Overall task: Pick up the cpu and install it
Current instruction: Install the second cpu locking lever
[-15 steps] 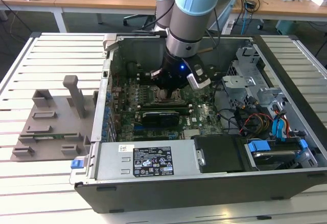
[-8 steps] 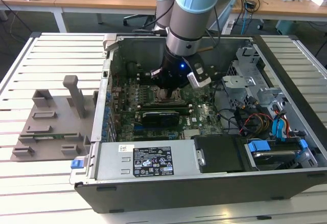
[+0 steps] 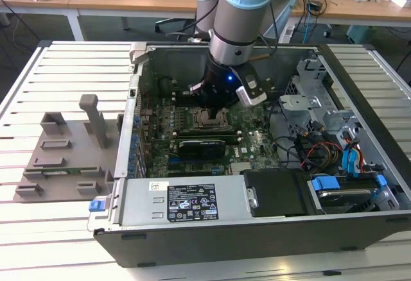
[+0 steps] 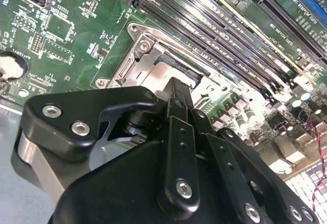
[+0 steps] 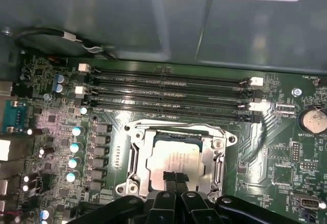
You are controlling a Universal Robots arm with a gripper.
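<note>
One small, flat, square cpu (image 5: 176, 158) with a pale silver-grey metal top lies inside the single silver metal socket frame (image 5: 134, 157) on the green motherboard (image 5: 286, 155), seen in both wrist views. In the first wrist view the two black fingers (image 5: 169, 177) of the gripper (image 5: 175, 177) stand close together with their tips over the near edge of the chip; whether they touch or pinch it cannot be told. Four long black memory slots (image 5: 168, 93) run side by side just beyond the socket, and one round silver coin battery (image 5: 312, 120) sits off to one side. In the exterior view one grey-and-blue robot arm (image 3: 241, 18) reaches down into one open black computer case (image 3: 257, 229), which lies on the white slatted desk (image 3: 64, 69), with one grey plastic fixture (image 3: 64, 153) beside it on the exterior view's left.
</note>
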